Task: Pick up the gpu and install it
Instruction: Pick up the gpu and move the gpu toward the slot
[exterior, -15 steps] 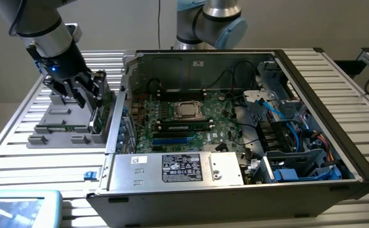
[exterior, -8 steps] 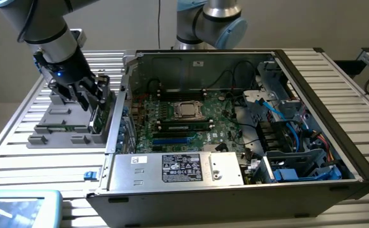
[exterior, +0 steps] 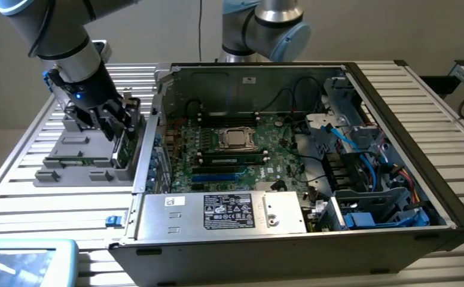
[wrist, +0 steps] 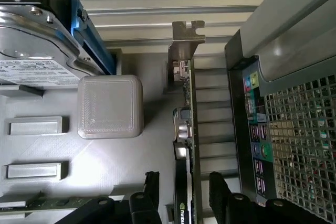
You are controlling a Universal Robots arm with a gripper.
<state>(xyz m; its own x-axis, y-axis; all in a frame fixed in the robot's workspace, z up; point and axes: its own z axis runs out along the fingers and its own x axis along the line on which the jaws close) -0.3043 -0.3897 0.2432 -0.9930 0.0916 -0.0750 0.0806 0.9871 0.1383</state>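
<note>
Open computer case (exterior: pixel 296 149), lid off, motherboard (exterior: pixel 252 173) exposed, resting on a slatted table (exterior: pixel 423 89). On the exterior view's left, just outside the case wall, a grey parts holder (exterior: pixel 72 164). Above the holder, the robot arm (exterior: pixel 64 48), wrist pointing down.

In the holder, close to the case, the gpu (exterior: pixel 122 143), stood on its long edge; not lifted, not installed. From the wrist camera, gpu (wrist: pixel 184 124) seen edge-on, silver end bracket (wrist: pixel 186 38) at the far end, rear ports (wrist: pixel 257 129) of the case alongside.

Gripper (exterior: pixel 114 122) poised over the card's upper edge, jaws spread wide, one finger (wrist: pixel 151 187) to either flat face, nothing clamped, no contact discernible.

Elsewhere in the holder: a grey metal drive (wrist: pixel 37 51) with white label, a square grey block (wrist: pixel 110 106), a narrow memory stick (wrist: pixel 47 203).

Handling, by judgement:
- Probably light and stiff, with no give under a pinch, yet fragile, with small components on the board face.
- Best taken across the two flat faces near mid-length of the upper edge, with moderate squeeze only.
- Bracket thin, smooth and likely slippery, so poor purchase.
- Straight upward pull advisable, given the snug seat and the case wall so near.
</note>
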